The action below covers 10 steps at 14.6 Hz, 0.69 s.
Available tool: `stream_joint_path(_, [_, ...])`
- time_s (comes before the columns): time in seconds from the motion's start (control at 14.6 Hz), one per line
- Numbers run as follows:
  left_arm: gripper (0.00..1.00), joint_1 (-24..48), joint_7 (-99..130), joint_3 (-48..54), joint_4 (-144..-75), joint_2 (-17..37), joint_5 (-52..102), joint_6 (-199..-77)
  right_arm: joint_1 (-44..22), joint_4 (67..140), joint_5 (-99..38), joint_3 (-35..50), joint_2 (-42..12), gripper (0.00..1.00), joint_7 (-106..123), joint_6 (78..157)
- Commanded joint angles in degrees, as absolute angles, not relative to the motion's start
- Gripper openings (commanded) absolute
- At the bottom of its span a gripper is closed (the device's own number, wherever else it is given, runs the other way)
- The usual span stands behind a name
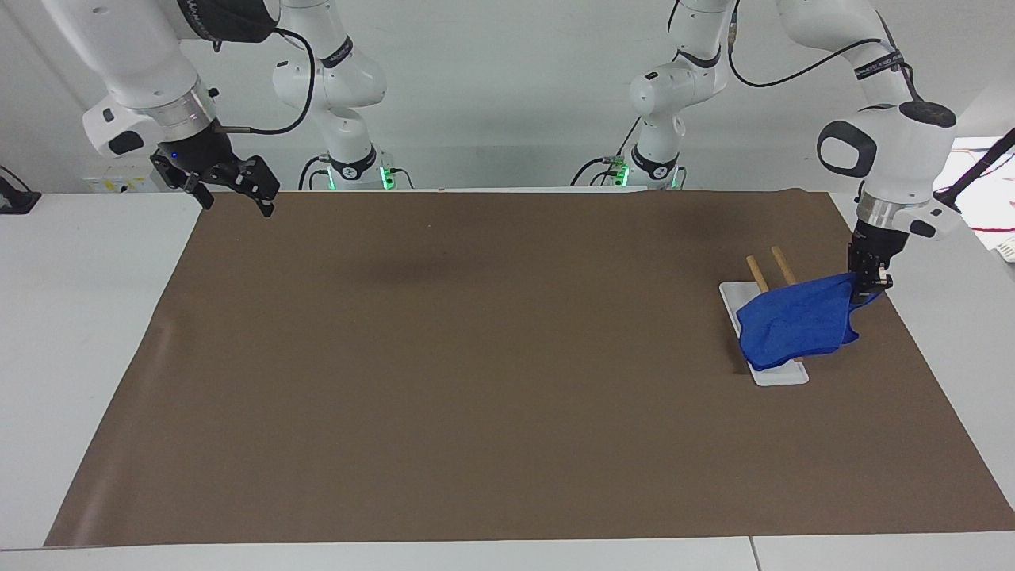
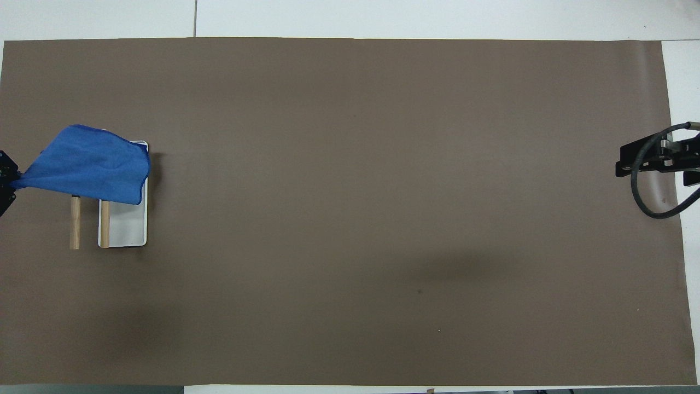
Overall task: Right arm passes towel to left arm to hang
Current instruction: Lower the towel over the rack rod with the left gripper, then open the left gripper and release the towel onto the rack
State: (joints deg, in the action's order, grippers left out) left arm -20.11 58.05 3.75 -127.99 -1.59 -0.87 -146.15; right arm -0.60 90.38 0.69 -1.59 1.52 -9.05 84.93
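Note:
The blue towel (image 1: 793, 321) lies draped across the two wooden bars (image 1: 759, 274) of a small rack at the left arm's end of the table. Its free part hangs over the rack's white base (image 1: 781, 373). My left gripper (image 1: 866, 287) is shut on one corner of the towel, beside the rack. In the overhead view the towel (image 2: 87, 164) covers the bars' farther ends, and the left gripper (image 2: 4, 180) shows at the frame's edge. My right gripper (image 1: 234, 194) is open and empty, up over the mat's edge at the right arm's end (image 2: 651, 158).
A brown mat (image 1: 507, 381) covers most of the white table (image 1: 79, 317). The bars' nearer ends (image 2: 75, 221) and the white base (image 2: 128, 224) stick out from under the towel.

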Motion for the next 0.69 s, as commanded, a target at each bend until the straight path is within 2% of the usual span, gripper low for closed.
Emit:
stream_joint_path(0.0, [0.0,-21.2,57.5,4.3,-129.3,-2.1,-1.1,-147.4,-0.3,90.2,-0.4,-1.4,1.5,1.0,-9.7,84.9])
stream_joint_path(0.07, [0.73,-21.2,57.3,4.3,-128.9,-2.1,-1.1,-147.0,-0.1,90.2,-0.4,-1.4,1.5,1.0,-9.6,84.9])
stream_joint_path(0.14, [1.0,-20.9,57.0,4.3,-127.5,-2.0,-1.2,-146.1,0.1,90.2,-0.4,-1.4,1.5,1.0,-9.6,84.8])
stream_joint_path(0.27, [1.0,-20.3,56.9,4.3,-123.0,-1.2,-1.1,-140.0,0.0,90.1,-0.4,-1.4,1.5,1.0,-9.6,84.8])
stream_joint_path(0.62, [1.0,-19.6,56.5,4.7,-117.0,-1.8,-1.2,-133.4,0.0,90.2,-0.4,-1.4,1.5,1.0,-9.5,84.9])
